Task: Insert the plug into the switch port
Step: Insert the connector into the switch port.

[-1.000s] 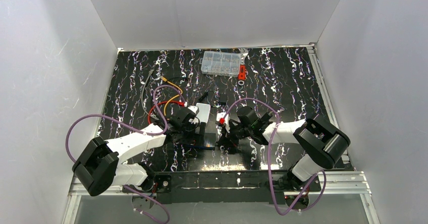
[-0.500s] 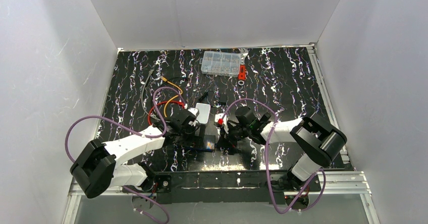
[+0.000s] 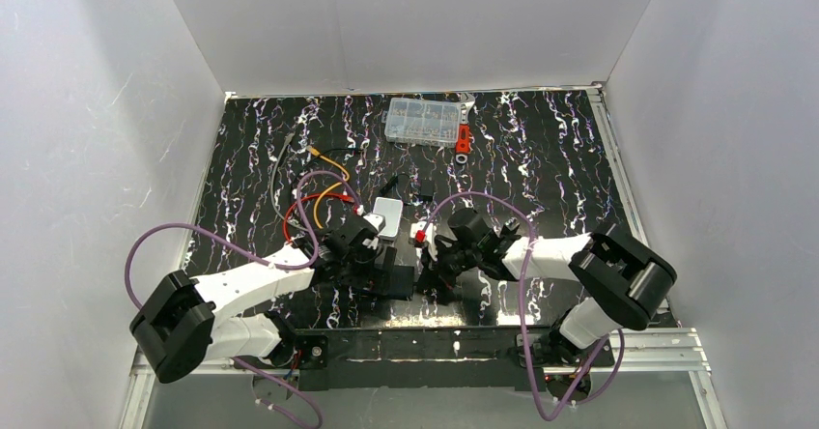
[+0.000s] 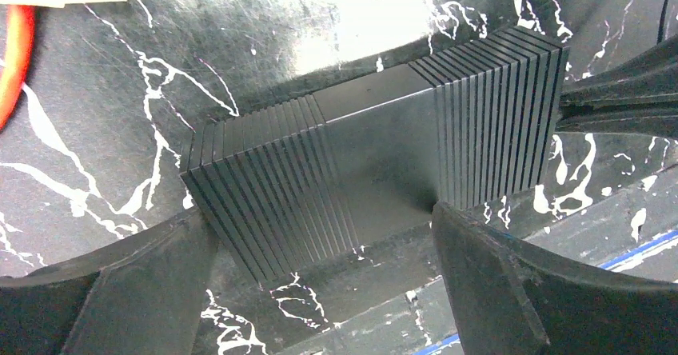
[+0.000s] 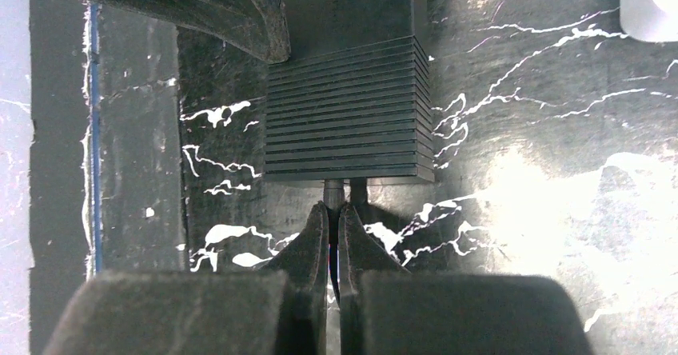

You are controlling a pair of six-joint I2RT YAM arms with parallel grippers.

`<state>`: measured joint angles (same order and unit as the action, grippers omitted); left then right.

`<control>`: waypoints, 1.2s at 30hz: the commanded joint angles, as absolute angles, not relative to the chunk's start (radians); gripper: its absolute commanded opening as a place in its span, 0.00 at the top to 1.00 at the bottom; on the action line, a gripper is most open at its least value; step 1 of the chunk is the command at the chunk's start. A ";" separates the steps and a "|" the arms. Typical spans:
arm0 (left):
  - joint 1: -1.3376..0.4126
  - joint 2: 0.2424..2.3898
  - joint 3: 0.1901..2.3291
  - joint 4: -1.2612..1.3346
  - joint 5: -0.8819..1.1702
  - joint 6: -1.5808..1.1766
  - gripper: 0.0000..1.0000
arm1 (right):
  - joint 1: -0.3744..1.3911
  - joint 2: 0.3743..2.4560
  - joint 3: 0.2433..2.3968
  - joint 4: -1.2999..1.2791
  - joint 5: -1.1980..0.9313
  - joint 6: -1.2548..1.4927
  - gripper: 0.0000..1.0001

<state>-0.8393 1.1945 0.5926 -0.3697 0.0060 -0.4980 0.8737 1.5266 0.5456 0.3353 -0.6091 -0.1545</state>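
1. Pincers on both sides of the black switch box (image 4: pixel 376 155), which the left one holds up off the marbled bench (image 3: pixel 541 158) at lower centre of the overhead view, between the two arms.
2. Left pincer (image 4: pixel 324 227) is spread wide. One finger sits at the lower left and the other at the lower right of its own camera. They hold the ribbed box between them.
3. Right pincer (image 5: pixel 334 215) is pressed closed on the plug. Its tips are right up against the short end of the box, at bottom centre of its wrist view.
4. Small grey stubs poke out between those tips and the box edge, one of them the plug.
5. Switch port is out of sight. No view shows the socket face, only the ribbed top and sides.
6. Plug is in the right pincer, at the box's end. An orange cable (image 3: pixel 333 166) curls on the bench up and left of the left arm's wrist, well apart from the box.
7. Crowding the spot, a white-grey box (image 3: pixel 389 214) sits just beyond the switch box, close to the left wrist.
8. Red wire (image 4: pixel 21 51) runs down the left edge of the left wrist view, beside that pale box.
9. One left finger cuts across the upper left of the right wrist view, overlapping the box's corner.
10. Purple cables (image 3: pixel 155 241) loop off both arms.
11. Far back, at top centre, sits a clear parts case (image 3: pixel 422 122) with a small red item (image 3: pixel 464 139) just to its right.
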 commanded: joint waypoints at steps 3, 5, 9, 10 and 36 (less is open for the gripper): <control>-0.885 1.171 0.619 -0.311 0.178 -0.520 0.02 | 0.904 1.426 0.561 0.483 -0.638 -0.074 0.99; -0.886 1.162 0.625 -0.322 0.162 -0.521 0.02 | 0.904 1.426 0.549 0.461 -0.611 -0.054 0.99; -0.886 1.149 0.640 -0.353 0.126 -0.525 0.02 | 0.904 1.455 0.550 0.394 -0.580 -0.028 0.99; -0.886 1.146 0.644 -0.360 0.120 -0.526 0.02 | 0.904 1.461 0.551 0.382 -0.577 -0.021 0.99; -0.886 1.137 0.668 -0.411 0.064 -0.549 0.02 | 0.902 1.364 0.552 0.199 -0.345 0.003 0.66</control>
<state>-0.8793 1.1595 0.6373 -0.4192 0.0450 -0.5381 0.8989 1.4196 0.5198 0.2230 -0.3961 0.0044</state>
